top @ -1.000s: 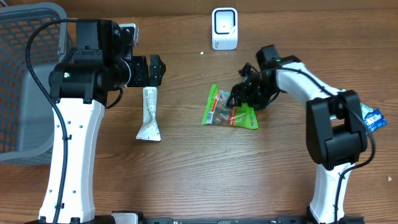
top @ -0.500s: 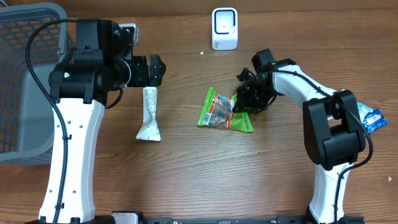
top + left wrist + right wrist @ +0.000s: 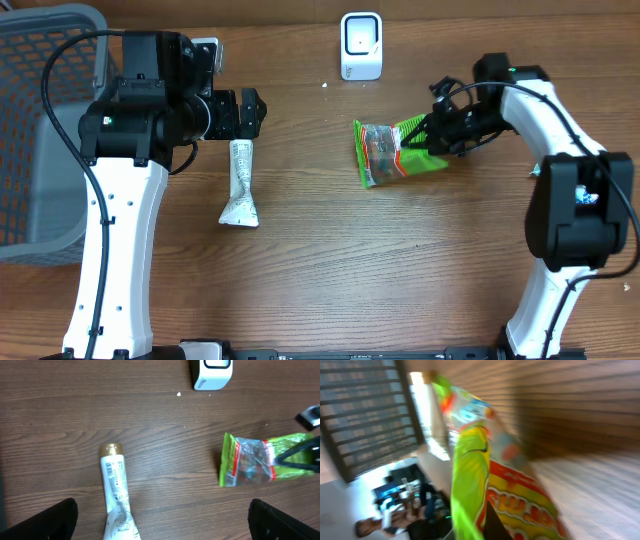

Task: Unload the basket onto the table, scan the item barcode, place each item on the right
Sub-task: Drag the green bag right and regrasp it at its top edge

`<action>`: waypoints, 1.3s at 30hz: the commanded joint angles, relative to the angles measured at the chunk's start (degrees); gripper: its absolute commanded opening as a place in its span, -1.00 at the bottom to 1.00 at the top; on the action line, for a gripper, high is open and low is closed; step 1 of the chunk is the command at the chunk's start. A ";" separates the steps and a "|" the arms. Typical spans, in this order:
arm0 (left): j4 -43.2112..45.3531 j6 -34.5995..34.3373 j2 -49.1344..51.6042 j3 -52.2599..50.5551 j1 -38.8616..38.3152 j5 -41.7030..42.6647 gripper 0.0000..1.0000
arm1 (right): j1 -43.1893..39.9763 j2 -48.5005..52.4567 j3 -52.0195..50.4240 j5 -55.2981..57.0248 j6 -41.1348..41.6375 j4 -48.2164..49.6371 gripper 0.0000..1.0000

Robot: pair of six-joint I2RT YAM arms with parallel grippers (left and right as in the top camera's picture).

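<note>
Green snack packet (image 3: 392,152), right of the table's middle: clear window and red print toward its left end, plain green toward its right. Pinched at that right end by the right gripper (image 3: 430,140), jaws closed down on the foil. Blurred in the right wrist view, standing on edge and tilted, yellow-green with red lettering. Impossible to tell from above whether lifted clear of the wood or touching it.

Up and to the left of it, near the far edge: white barcode scanner (image 3: 361,45), upright, apart from the packet.

Farther left, flat on the table (image 3: 330,270): white tube (image 3: 240,185), gold cap toward the far side, crimped end toward the near edge. Just beyond the cap, left gripper (image 3: 250,112), jaws spread wide, nothing between them, not touching the tube.

At the table's left edge, partly behind the left arm: grey mesh basket (image 3: 40,120)
</note>
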 commanded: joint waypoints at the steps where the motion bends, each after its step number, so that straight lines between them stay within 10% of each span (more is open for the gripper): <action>1: 0.04 1.07 0.22 0.85 -0.31 0.90 1.00 | -1.90 -5.95 1.95 -13.70 -2.38 -0.35 -0.93; 8: 0.07 1.07 0.22 0.85 -0.11 0.87 1.00 | -6.60 -8.07 1.95 -18.95 -0.63 -0.66 -0.93; 26: 0.07 1.05 0.22 0.85 -0.13 0.90 0.99 | 3.37 -4.35 -5.86 26.03 10.38 11.58 -0.91; 32: 0.07 1.07 0.22 0.85 -0.13 0.87 1.00 | 1.84 -4.22 -4.96 27.10 8.96 13.25 0.46; 39: 0.07 1.07 0.22 0.85 -0.11 0.87 0.99 | 0.13 -4.35 -0.76 25.40 3.61 3.54 0.65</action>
